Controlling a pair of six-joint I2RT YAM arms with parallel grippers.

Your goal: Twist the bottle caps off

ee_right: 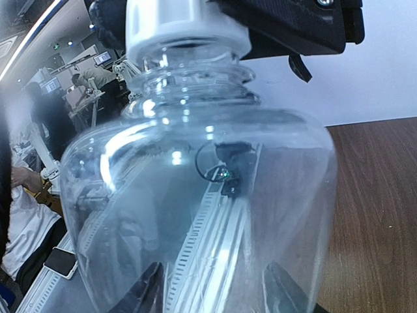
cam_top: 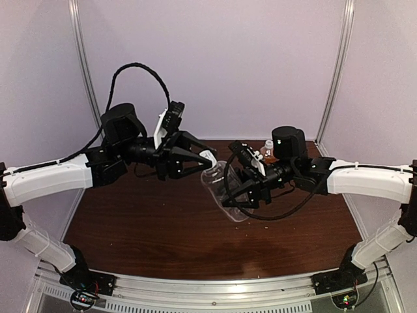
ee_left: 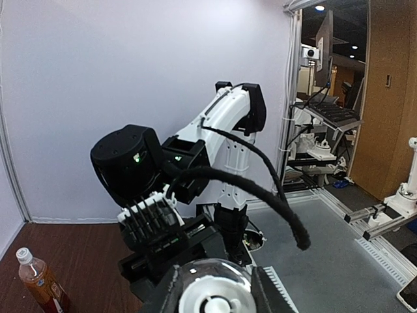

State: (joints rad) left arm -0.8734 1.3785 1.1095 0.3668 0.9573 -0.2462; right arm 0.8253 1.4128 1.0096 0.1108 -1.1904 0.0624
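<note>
1. My left tool (cam_top: 204, 158) is pinched narrow on the small round white plastic screw cap (ee_left: 214, 295). The cap's axis looks in line with my wrist, ready for a twist.
2. The clear colourless plastic bottle (ee_right: 195, 195) is held above the dark wooden bench (cam_top: 130, 228), neck pointing left.
3. My right tool (cam_top: 234, 195) is clamped round the bottle's body, bracing it.

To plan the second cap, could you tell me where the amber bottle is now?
In the top view, the amber bottle stands upright near the back wall, right of centre, behind the right arm.
</note>
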